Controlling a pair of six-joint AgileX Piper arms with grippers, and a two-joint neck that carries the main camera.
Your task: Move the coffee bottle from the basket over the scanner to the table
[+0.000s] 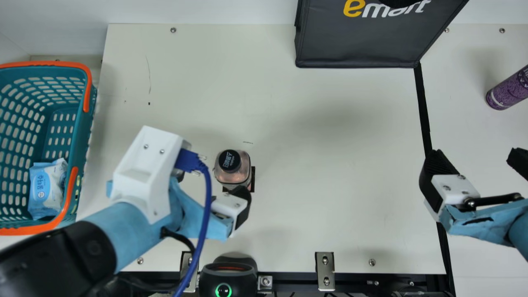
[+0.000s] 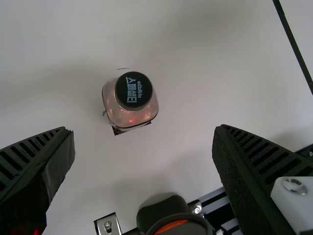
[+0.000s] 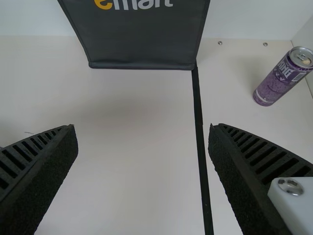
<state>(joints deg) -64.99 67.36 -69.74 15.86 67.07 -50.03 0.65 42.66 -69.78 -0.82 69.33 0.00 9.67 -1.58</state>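
coffee bottle [image 1: 225, 177] upright on table [image 1: 330, 198], near left gripper [image 1: 210, 182], whose fingers stand wide apart, nothing held. right gripper [image 1: 474, 154] also spread, holding nothing. scanner [image 1: 228, 268] at table edge, wipes pack [image 1: 46, 189] in basket [image 1: 79, 123].

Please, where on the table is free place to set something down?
The widest bare patch lies between the coffee bottle, the dark bag and the black line. Another lies between the basket and the bag. It is crowded around the bottle, with the left end effector and the scanner near.
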